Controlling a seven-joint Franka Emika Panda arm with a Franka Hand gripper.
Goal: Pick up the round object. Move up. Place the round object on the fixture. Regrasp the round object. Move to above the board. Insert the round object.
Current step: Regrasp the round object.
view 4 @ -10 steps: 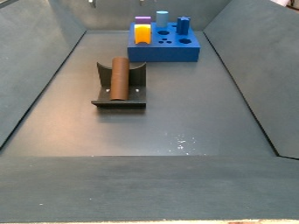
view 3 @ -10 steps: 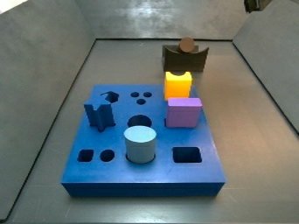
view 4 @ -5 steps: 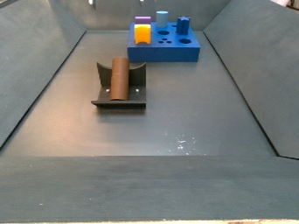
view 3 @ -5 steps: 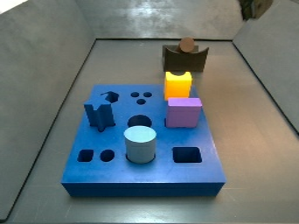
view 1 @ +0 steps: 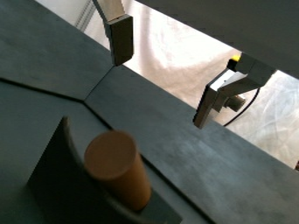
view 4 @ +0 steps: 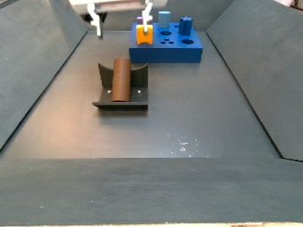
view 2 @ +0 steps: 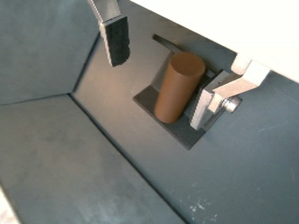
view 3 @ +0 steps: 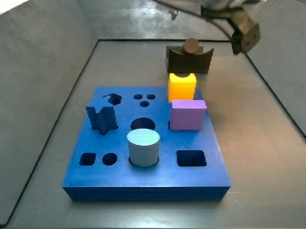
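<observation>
The round object is a reddish-brown cylinder lying in the notch of the dark fixture. Both side views show it there, the round object on the fixture, and the round object end-on atop the fixture. My gripper hangs open above the peg, one finger to each side and nothing between them. A side view has the gripper high over the fixture's far end. The blue board lies apart from the fixture.
On the board stand a yellow peg, a purple block, a pale teal cylinder and a dark blue piece. Sloping grey walls enclose the floor on every side.
The gripper has come down into both side views and now hangs over the fixture; before, only a corner showed at the top. The round object has not moved.
</observation>
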